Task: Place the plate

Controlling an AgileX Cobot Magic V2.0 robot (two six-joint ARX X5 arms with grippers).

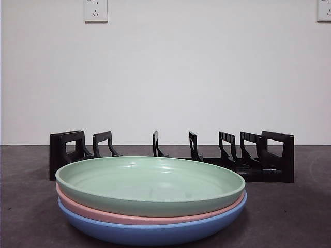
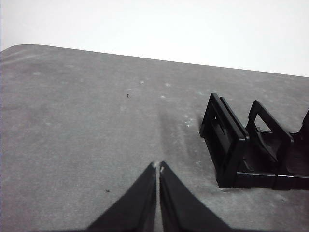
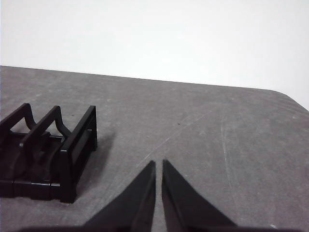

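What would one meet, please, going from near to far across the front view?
Stack of plates, green plate on pink plate on blue plate → black dish rack → white wall with sockets.

The green plate (image 1: 150, 183), pink plate (image 1: 103, 213) and blue plate (image 1: 155, 233) look smooth, faintly glossy plastic. Behind them, the black rack (image 1: 258, 155) is matt plastic. The table (image 2: 87, 121) is dull grey, lightly scuffed.

Background: a plain white wall (image 1: 170, 77), evenly lit. Two white electrical outlets are mounted high on it, one at upper left (image 1: 95, 10), one at the upper right edge (image 1: 324, 10). The surface (image 1: 289, 217) is dark grey, matte, lightly scuffed.
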